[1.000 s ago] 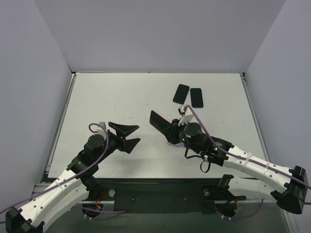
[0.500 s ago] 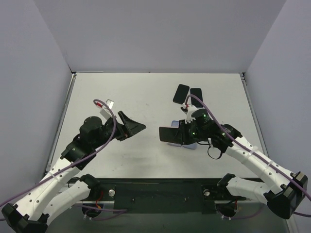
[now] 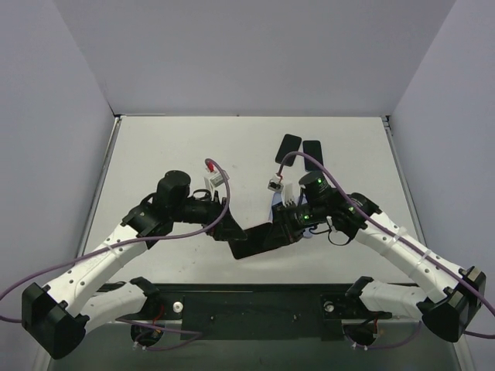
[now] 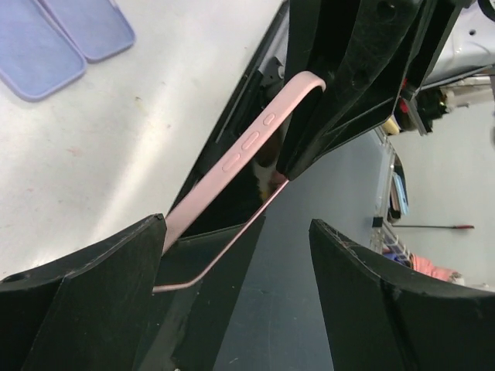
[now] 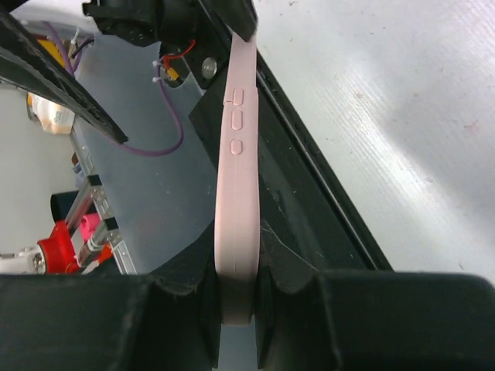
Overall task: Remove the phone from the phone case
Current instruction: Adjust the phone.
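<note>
**Pink case held off the table, phone seated: extraction not begun**

The pink phone case (image 5: 238, 193) is held in the air above the table (image 3: 170, 154), edge-on in both wrist views, with its three side buttons showing. The phone (image 4: 224, 209) is the dark glossy slab inside it. We see no corner lifted and no gap between slab and rim, so we judge the phone fully in the case.

The right gripper (image 5: 238, 305) is clenched on one end of the case, its fingers pinching the pink edge from both sides. The left gripper (image 4: 236, 232) is at the case's other end with its jaws spread wide, one finger on each side of the case. One finger is just beside the pink edge (we cannot tell if it touches).

Two dark flat slabs (image 3: 288, 148) lie well apart from the case, on its far side. Two lavender pieces (image 4: 46, 39) lie on the table past the case in the left wrist view (spare cases, we guess).

Progress, as we judge it:
- **Done:** the case is picked up and presented to the second arm.
- **Left:** close the left jaws on the case's free end, peel the rim back, and free the phone.
</note>
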